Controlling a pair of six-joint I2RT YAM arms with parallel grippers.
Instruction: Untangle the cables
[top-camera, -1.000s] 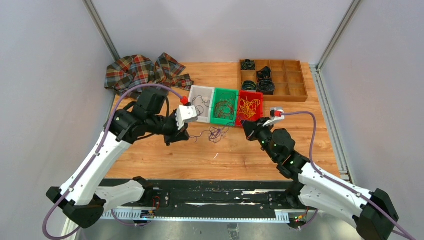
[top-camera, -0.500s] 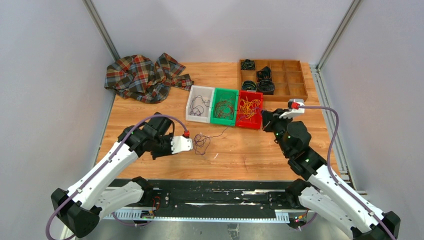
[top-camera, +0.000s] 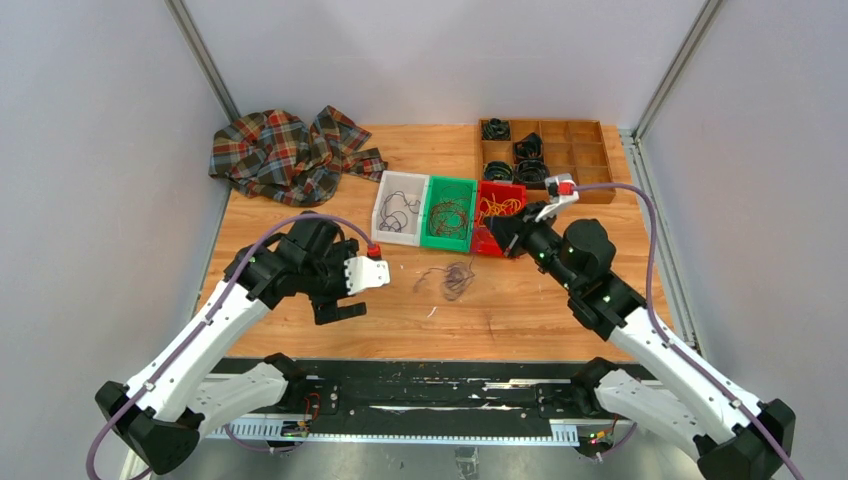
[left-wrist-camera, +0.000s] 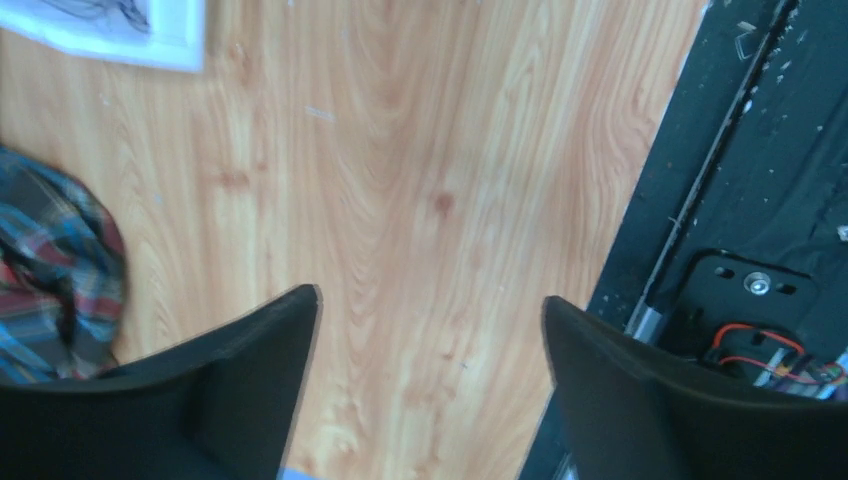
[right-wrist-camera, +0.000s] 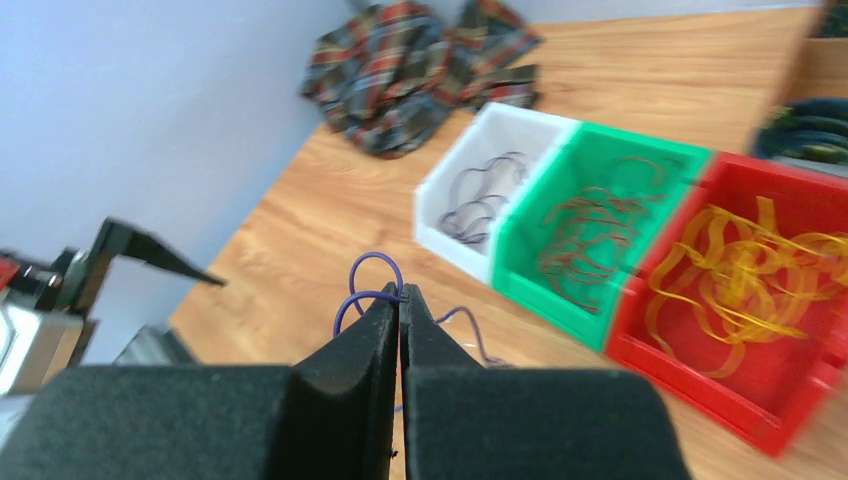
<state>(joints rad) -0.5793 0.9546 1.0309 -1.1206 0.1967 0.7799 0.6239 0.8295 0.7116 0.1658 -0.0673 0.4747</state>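
Pinching a thin purple wire loop (right-wrist-camera: 375, 256) at its very tips, the right gripper (right-wrist-camera: 400, 294) has its fingers pressed together. It sits centre-right in the top view, by the near corner of the red plastic bin (right-wrist-camera: 690, 390) that holds yellow-orange wires. On the wooden worktop (top-camera: 520, 315), a small loose tangle of purple and dark wires (top-camera: 455, 278) lies at the centre of the top view, below the green plastic bin (right-wrist-camera: 555, 300). Cannot tell whether the pinched loop runs to it. Spread wide with nothing between its fingers, the left gripper (left-wrist-camera: 430, 300) hangs over bare wood, left of the tangle and apart from it.

Handling guess: the wires are very light, limp and springy, thin enough to slip out of a pinch. They also snag on each other, so the whole clump likely lifts with one strand. The best hold looks like a free loop or end sticking out at the edge, not the knotted middle, with the second gripper pinning the rest.
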